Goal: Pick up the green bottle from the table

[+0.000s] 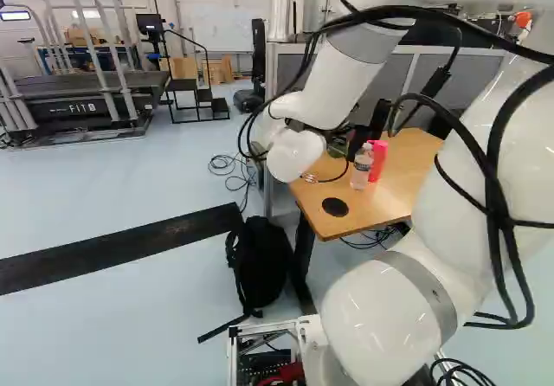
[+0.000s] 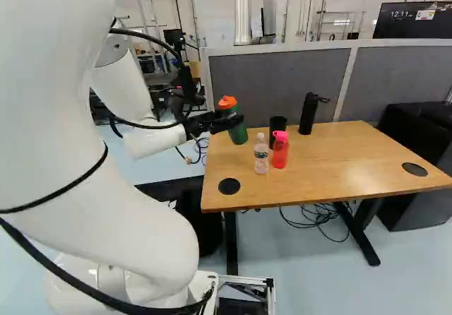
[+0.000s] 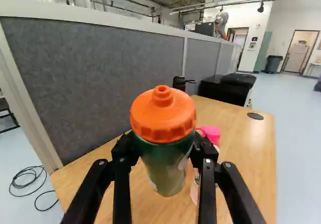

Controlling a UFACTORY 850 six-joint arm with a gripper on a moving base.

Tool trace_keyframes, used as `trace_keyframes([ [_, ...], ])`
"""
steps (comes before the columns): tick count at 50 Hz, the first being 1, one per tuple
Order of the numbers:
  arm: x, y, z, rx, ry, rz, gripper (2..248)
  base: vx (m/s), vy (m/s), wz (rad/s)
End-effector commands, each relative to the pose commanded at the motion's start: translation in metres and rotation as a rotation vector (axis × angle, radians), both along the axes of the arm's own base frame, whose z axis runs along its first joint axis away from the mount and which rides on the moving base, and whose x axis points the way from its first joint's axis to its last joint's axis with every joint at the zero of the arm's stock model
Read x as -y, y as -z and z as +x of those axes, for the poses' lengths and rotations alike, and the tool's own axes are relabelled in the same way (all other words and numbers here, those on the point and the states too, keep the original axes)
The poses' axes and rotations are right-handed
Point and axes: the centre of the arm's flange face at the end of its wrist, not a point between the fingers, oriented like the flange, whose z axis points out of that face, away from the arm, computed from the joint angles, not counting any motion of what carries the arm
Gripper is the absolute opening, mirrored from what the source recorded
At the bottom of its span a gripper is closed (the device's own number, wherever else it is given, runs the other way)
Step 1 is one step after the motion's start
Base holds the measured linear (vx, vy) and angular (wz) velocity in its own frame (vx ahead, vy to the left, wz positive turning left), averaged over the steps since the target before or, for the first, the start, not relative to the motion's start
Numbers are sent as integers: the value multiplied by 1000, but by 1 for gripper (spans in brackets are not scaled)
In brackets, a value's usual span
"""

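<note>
The gripper (image 2: 224,122) reaches over the table's far-left corner in the right base view, its fingers around the green bottle (image 2: 238,134), which leans slightly and has an orange cap. In the wrist view the gripper (image 3: 163,151) is shut on the green bottle (image 3: 168,171), one finger against each side just below the cap. Whether the bottle's base touches the wooden table (image 2: 318,177) cannot be told. The arm hides most of the bottle in the left base view.
Beside the green bottle stand a clear water bottle (image 2: 261,154), a pink-red bottle (image 2: 280,151), a black tumbler (image 2: 277,128) and a black bottle (image 2: 308,114). A grey partition (image 3: 100,78) runs behind the table. A black backpack (image 1: 260,265) sits on the floor.
</note>
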Motion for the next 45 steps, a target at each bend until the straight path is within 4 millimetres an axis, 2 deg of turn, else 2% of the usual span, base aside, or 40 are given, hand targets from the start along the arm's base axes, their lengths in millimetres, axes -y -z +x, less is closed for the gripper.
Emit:
trace_keyframes([
  [45,24,24,-32,-75,-389,41,120,0,0,0],
])
